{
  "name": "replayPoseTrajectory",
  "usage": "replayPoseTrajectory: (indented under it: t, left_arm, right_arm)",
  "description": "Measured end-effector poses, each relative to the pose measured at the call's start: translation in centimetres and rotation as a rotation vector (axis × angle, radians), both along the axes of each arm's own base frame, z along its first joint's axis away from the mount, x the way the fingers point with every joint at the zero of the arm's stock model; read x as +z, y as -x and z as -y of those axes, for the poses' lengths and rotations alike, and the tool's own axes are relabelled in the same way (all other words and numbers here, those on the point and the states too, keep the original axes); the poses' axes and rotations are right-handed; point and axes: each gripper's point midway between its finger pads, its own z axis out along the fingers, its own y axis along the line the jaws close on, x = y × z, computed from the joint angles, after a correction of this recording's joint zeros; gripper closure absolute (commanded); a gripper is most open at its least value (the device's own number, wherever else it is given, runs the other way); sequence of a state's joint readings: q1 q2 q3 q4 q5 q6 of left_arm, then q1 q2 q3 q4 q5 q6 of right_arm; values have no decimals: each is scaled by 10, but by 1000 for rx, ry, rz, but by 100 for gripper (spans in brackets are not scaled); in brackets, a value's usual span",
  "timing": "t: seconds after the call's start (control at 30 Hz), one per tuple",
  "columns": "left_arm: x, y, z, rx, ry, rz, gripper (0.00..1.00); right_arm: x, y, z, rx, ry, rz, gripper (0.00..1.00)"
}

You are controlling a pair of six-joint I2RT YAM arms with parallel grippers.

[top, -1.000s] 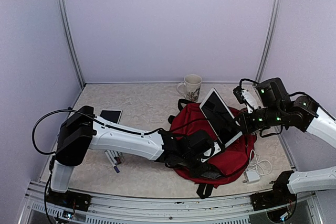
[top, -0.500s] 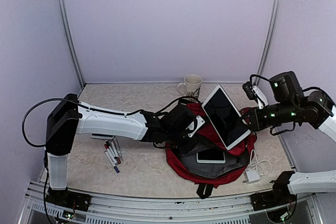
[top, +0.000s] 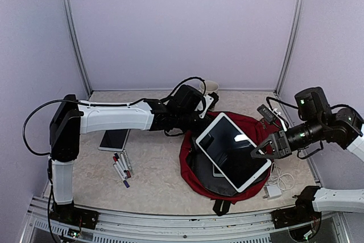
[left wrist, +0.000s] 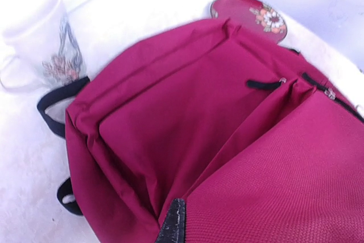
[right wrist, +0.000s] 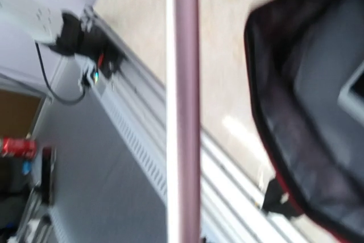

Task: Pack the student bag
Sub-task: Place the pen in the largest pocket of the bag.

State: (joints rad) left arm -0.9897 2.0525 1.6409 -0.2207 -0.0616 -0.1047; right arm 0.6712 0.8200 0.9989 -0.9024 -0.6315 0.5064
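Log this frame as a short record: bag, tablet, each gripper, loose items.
bag: student bag, main compartment open, lying on the table
tablet: white tablet, tilted over the bag's opening
right gripper: shut on the tablet's edge
left gripper: shut, apparently pinching the bag's far edge
loose items: phone, markers, charger, mug

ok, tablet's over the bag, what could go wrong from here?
1. The right gripper pinches the tablet at one edge only; it may pivot or slip.
2. The tablet lies tilted across the student bag opening; a corner may snag the rim.
3. The left gripper, pinching the bag's top, sits close to the mug; a tug could knock it.
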Motion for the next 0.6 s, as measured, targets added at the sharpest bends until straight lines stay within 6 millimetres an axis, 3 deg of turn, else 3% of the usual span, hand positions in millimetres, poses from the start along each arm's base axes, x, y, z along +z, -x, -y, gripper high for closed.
replayPoseTrajectory:
  t: [0.1,0.37,0.47,0.6]
  left_arm:
    - [11,-3,3,7,15,17,96]
    - [29,-8,6,23,33,43,95]
    - [31,-5,8,22,33,52,95]
    - [39,8,13,7,31,66,95]
  right_arm:
    - [-30,9,-1,24,21,-101,100]
    - [-87,15,-12,34,21,-250,100]
    - [-116,13,-14,3,53,-316,100]
    - [-138,4,-15,-67,51,-340,100]
